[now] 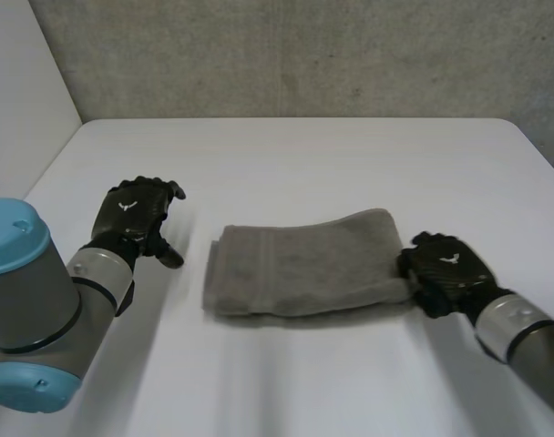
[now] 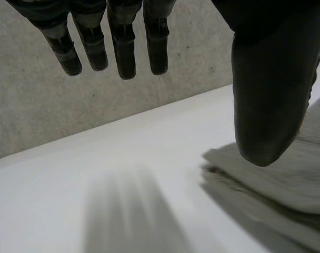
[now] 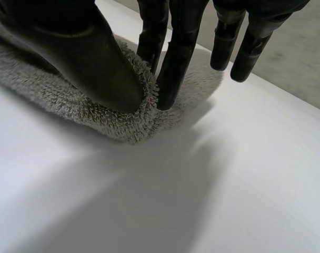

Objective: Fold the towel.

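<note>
1. Already the grey towel (image 1: 304,264) lies as a folded oblong in the middle of the white tabletop (image 1: 304,155). Its long side runs from one hand towards the other. Stacked layers show at the end nearer the left arm, and a rounded fold shows at the opposite end.
2. The right hand (image 1: 446,269) is at the towel's right end and touches it. In the right wrist view its thumb lies on top of the terry roll. Two of its fingers (image 3: 173,68) press in from the far side, so the end of the towel (image 3: 133,124) is pinched between thumb and fingers. The remaining fingers hang free just past the cloth.
3. The left hand (image 1: 136,214) hovers beside the towel's left end, apart from it and over bare tabletop. In the left wrist view its fingers (image 2: 123,52) hang straight and a little spread, with the thumb well away from them. Nothing is held between them. The towel's layered corner (image 2: 286,184) lies beyond the thumb, untouched.
4. As a judgement, at least one fold looks done, since the cloth is doubled and thick at both ends.
5. What is left is probably one more fold, end over end, with the pinched right end carried across to the left end. Equally, the right hand may only need to let go, and the pictures do not settle which.
6. A lower layer peeks out along the near edge, so some squaring or smoothing may be wanted before the towel counts as neatly folded.
</note>
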You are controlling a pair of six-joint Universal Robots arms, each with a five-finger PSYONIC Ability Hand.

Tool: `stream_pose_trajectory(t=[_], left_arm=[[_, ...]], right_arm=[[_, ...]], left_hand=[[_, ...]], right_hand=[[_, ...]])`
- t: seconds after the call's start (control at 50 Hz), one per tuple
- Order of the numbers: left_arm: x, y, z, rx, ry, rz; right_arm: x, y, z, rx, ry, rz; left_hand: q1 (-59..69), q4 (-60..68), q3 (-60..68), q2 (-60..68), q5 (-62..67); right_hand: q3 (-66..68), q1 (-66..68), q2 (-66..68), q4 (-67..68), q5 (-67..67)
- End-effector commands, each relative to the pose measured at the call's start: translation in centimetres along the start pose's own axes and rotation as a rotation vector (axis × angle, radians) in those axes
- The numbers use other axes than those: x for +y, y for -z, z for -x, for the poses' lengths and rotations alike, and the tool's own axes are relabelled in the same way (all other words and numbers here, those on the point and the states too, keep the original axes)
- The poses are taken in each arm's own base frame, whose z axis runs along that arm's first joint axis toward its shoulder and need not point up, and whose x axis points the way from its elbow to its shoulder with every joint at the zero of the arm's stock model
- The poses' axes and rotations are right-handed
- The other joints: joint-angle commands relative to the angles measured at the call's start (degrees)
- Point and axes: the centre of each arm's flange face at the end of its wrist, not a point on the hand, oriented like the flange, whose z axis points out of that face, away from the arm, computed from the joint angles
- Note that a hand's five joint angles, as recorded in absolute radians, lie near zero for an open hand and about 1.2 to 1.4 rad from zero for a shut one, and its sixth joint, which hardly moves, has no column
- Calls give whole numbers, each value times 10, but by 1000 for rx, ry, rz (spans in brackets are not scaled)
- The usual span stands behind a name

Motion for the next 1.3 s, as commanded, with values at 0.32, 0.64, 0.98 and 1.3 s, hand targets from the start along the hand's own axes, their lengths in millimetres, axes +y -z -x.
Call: stream_pose_trajectory(t=[0.32, 0.64, 0.98, 1.3], left_arm=[[-20, 2, 1, 59, 21, -56], [-26, 6, -3, 72, 20, -77], [-45, -1, -30, 156, 155, -139], [-25, -12, -96, 311, 167, -94]], right_arm=[[-93, 8, 50, -117, 217, -230], [-43, -4, 182, -455, 341, -150], [-90, 13, 90, -171, 36, -197], [-71, 6, 51, -131, -169, -81]], left_hand=[[-64, -34, -29, -76, -83], [-79, -34, -29, -91, -98], [-83, -34, -29, -95, -102], [-81, -34, -29, -93, -100]], right_hand=[[-25, 95, 61, -44, 52], [-25, 95, 61, -44, 52], [-25, -605, -639, -44, -648], [-25, -605, -639, -44, -648]])
